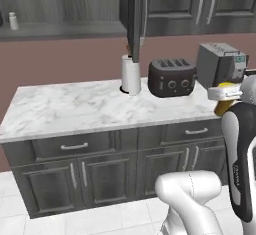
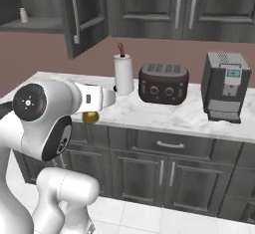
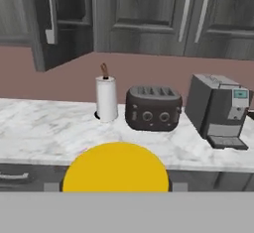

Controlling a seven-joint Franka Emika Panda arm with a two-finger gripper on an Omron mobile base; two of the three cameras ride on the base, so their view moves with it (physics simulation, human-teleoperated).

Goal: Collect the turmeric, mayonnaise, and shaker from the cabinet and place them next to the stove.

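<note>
The end effector (image 1: pixel 226 98) held the turmeric (image 1: pixel 223 104), its fingers pinched on the jar in the air in front of the bench (image 1: pixel 75 106), level with the marble top. In the left base view only the yellow lid and a slice of amber body showed beside the white forearm; in the right base view just a small amber curve peeked out under the wrist. From the hand view the round yellow lid filled the lower middle, its lower half cut off, and the finger tips showed as small grey blocks at either side of it.

On the bench stood an upright white paper towel roll (image 2: pixel 123 73) on a brown-topped spindle, a rounded dark toaster (image 2: pixel 163 83) with slots and knobs just beside it, and a boxy grey coffee machine (image 2: pixel 225 86) further right. The bench top was pale veined marble over dark grey wood-grain drawers with pale bar handles.

Above, the cabinet (image 2: pixel 82 16) door hung open, its edge turned toward the camera in the left base view and hiding part of the wall behind. On the open shelf at far left sat the shaker (image 1: pixel 13 21), tiny, pale and blurred.
</note>
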